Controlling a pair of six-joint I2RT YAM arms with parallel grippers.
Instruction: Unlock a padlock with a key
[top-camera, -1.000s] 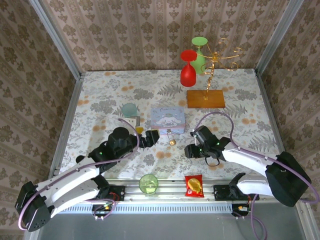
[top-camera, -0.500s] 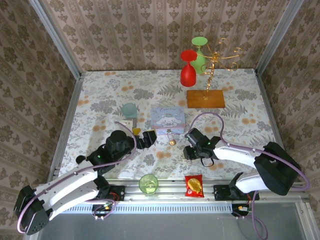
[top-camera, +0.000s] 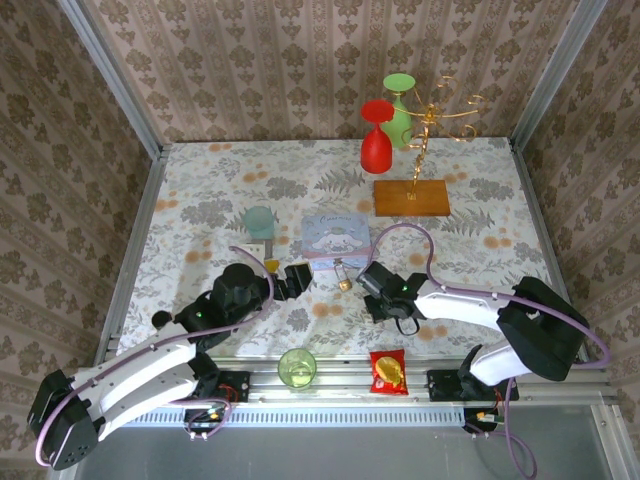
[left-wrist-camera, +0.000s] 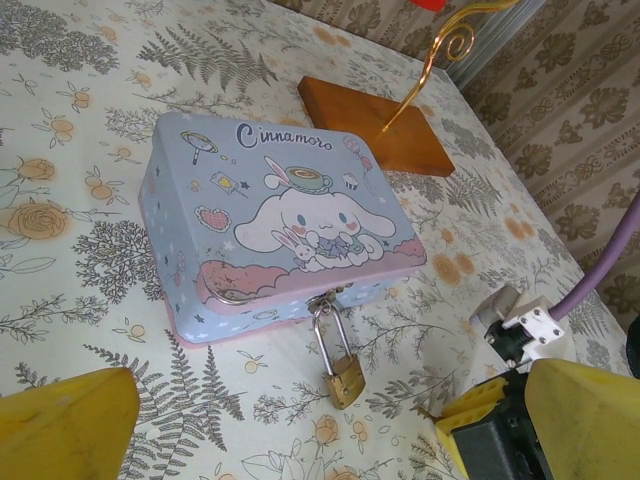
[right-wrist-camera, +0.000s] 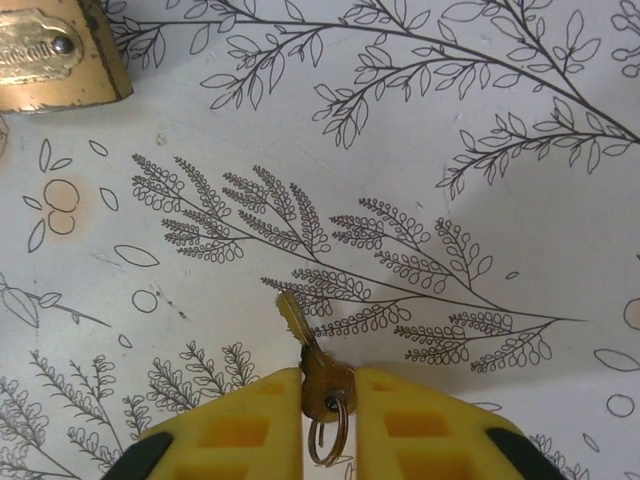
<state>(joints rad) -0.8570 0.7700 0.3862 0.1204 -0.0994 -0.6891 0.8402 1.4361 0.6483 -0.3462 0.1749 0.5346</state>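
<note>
The small brass padlock (left-wrist-camera: 345, 378) lies on the flowered cloth, its thin shackle hooked through the latch of a blue cartoon tin (left-wrist-camera: 275, 215). From above, the padlock (top-camera: 344, 284) sits between the two grippers. My right gripper (right-wrist-camera: 328, 388) is shut on the head of a brass key (right-wrist-camera: 298, 325) with a ring, blade pointing ahead. The padlock body (right-wrist-camera: 50, 60) is at that view's top left, apart from the key tip. My left gripper (left-wrist-camera: 290, 425) is open and empty, just short of the padlock. The right gripper (top-camera: 364, 283) is just right of the padlock, the left gripper (top-camera: 298, 277) to its left.
A teal cup (top-camera: 259, 220) stands left of the tin. A green cup (top-camera: 297, 367) and a red-and-yellow snack packet (top-camera: 387, 371) sit at the near edge. At the back are a gold stand on a wooden base (top-camera: 411, 197) and red and green goblets (top-camera: 377, 140).
My right arm has closed its gripper on the key, just right of the padlock. The left gripper has eased back slightly to the left.
</note>
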